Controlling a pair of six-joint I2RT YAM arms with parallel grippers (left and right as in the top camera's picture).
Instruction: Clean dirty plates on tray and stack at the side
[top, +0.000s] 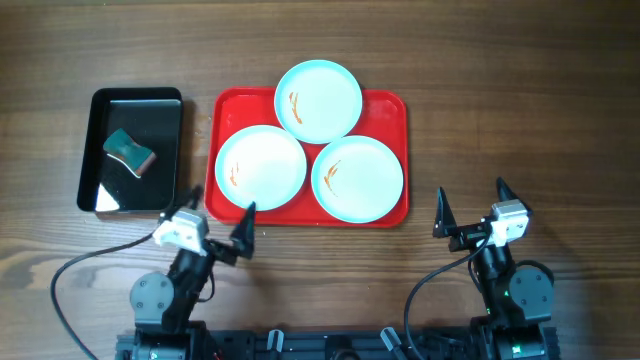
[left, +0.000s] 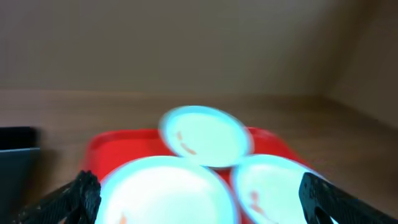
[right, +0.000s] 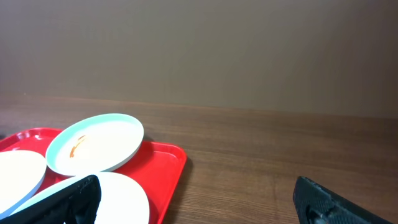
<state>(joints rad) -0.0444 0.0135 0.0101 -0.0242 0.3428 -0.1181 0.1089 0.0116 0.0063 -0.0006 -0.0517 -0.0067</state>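
Note:
Three turquoise-rimmed white plates lie on the red tray (top: 385, 108). The far plate (top: 318, 101) rests partly over the tray's back rim and on the other two. The left plate (top: 260, 166) and right plate (top: 357, 179) sit in front. Each has small orange smears. My left gripper (top: 215, 228) is open and empty just in front of the tray's near left corner. My right gripper (top: 470, 212) is open and empty well above the bare table right of the tray. The left wrist view shows the plates blurred, the far one (left: 205, 135) at the back of the tray (left: 102, 146). The right wrist view shows the far plate (right: 94, 142) and the tray's corner (right: 168, 165).
A smaller glossy black tray (top: 112, 120) stands left of the red tray and holds a green sponge (top: 130, 152). Bare wooden table surrounds both trays. Cables loop from the grippers back toward the front edge.

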